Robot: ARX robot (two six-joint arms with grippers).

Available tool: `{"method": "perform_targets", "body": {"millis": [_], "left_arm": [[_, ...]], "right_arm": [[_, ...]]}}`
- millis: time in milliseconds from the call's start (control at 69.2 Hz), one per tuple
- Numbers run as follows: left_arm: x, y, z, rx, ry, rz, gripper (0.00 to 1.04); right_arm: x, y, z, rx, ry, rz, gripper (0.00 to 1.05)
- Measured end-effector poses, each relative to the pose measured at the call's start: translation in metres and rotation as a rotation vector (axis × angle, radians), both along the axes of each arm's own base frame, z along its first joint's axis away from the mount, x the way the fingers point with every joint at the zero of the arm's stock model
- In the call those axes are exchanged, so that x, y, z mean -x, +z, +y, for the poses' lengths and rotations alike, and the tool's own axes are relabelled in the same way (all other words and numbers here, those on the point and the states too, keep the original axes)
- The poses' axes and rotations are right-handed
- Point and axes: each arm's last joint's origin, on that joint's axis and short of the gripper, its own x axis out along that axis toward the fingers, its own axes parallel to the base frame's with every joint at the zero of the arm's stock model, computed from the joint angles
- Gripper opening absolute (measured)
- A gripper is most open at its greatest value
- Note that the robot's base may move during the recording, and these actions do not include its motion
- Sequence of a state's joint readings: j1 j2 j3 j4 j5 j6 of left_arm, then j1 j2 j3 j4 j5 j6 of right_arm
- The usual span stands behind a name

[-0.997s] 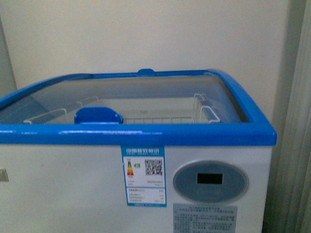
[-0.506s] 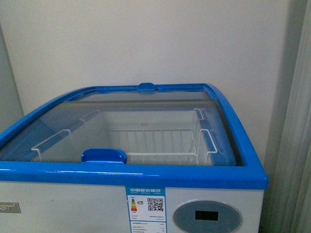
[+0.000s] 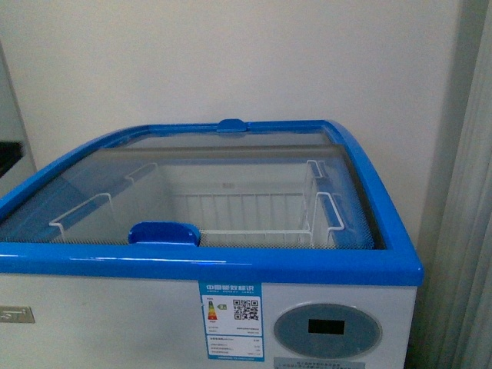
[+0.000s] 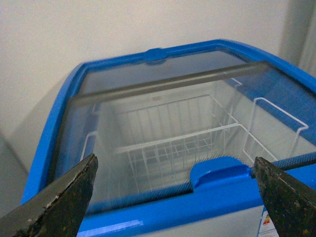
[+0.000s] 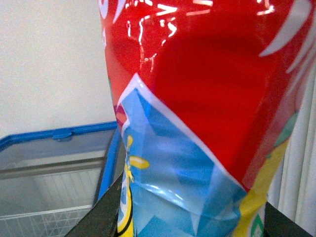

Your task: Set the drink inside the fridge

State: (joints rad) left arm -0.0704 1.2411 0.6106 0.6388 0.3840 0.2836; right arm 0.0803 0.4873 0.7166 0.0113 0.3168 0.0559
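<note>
The fridge [image 3: 154, 323] is a white chest freezer with a blue top rim [image 3: 231, 265], a sliding glass lid and an oval display [image 3: 327, 329]. The lid's blue handle [image 3: 164, 233] sits at the front edge. White wire baskets [image 3: 238, 215] show inside through the glass. My left gripper just shows at the left edge of the front view. My left gripper [image 4: 175, 197] is open and empty, just above the front rim near the blue handle [image 4: 219, 172]. My right gripper [image 5: 190, 217] is shut on the drink packet [image 5: 197, 113], which has a red, blue and yellow label and fills the right wrist view.
A pale wall stands behind the fridge. A light curtain [image 3: 469, 231] hangs at the right. Part of my left gripper shows at the far left edge. An energy label [image 3: 231, 319] is stuck on the fridge's front.
The front view has risen and looks further down into the fridge; the baskets inside show more fully. The fridge itself has not moved.
</note>
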Motion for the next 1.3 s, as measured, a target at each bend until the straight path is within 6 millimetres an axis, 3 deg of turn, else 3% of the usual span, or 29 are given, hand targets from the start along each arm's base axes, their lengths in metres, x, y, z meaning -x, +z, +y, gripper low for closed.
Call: {"method": "perform_targets", "body": {"millis": [188, 491, 679, 1301], "left_arm": [[-0.036, 0.001, -0.018, -0.338, -0.229, -0.04, 0.97], [-0.063, -0.018, -0.027, -0.704, -0.394, -0.034, 0.97], [-0.083, -0.029, -0.033, -0.781, -0.421, -0.051, 0.97], [-0.138, -0.033, -0.044, -0.823, -0.418, -0.063, 0.97]], "right_arm": [[0.0, 0.0, 0.0, 0.0, 0.0, 0.0, 0.39], [0.0, 0.0, 0.0, 0.0, 0.0, 0.0, 0.39], [0.0, 0.0, 0.0, 0.0, 0.0, 0.0, 0.39], [0.0, 0.0, 0.0, 0.0, 0.0, 0.0, 0.39]]}}
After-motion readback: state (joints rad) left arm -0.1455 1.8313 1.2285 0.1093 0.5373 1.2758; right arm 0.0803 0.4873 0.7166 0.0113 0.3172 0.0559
